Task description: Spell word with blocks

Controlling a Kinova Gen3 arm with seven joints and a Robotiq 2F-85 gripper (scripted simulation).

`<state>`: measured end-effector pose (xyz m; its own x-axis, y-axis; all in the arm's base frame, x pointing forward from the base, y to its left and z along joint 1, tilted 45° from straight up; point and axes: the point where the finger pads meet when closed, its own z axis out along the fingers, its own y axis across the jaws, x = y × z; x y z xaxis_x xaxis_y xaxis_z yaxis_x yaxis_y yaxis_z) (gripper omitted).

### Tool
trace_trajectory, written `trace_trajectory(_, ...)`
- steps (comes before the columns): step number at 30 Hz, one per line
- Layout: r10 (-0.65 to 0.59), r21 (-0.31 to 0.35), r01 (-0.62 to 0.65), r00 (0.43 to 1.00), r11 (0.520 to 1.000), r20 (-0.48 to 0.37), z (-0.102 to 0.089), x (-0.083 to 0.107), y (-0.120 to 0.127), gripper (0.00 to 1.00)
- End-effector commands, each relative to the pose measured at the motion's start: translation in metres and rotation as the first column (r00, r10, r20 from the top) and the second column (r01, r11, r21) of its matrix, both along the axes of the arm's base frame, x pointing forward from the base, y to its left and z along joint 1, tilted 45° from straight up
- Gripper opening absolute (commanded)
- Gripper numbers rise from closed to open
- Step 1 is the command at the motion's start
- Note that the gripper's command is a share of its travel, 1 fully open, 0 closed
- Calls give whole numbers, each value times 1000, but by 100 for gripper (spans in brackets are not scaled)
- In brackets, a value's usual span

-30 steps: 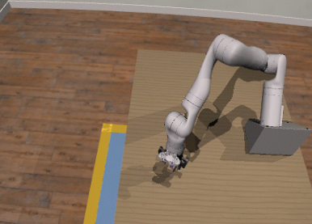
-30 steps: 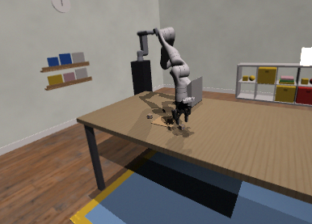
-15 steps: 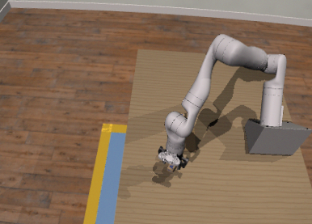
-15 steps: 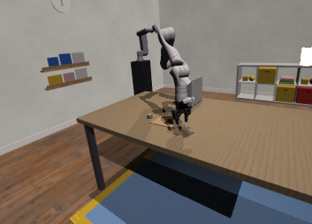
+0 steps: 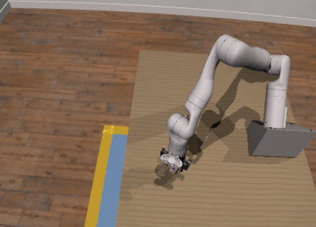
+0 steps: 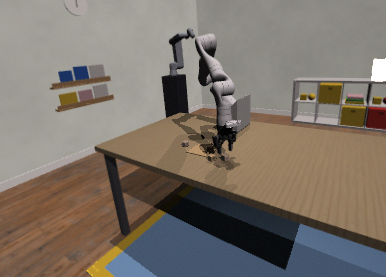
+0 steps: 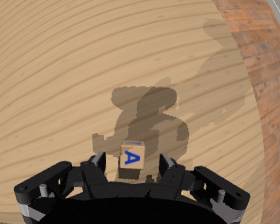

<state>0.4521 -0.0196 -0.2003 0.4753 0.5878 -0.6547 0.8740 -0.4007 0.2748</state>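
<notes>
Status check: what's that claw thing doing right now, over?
Jaws part open, straddling the A block, not clamped. Block's A faces up. Other small blocks sit on the table, one near the gripper; nothing in the way.
</notes>
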Motion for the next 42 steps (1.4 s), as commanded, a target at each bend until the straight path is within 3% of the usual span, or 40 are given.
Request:
trace_trajectory(1,1,-2,-1,1000,1000,4,2,3,-2,67)
trace_trajectory(23,0,1,0,1000,1000,7,-23,1,-27,67)
trace_trajectory(42,2,0,-2,1000,1000,7,-25,1,-28,67)
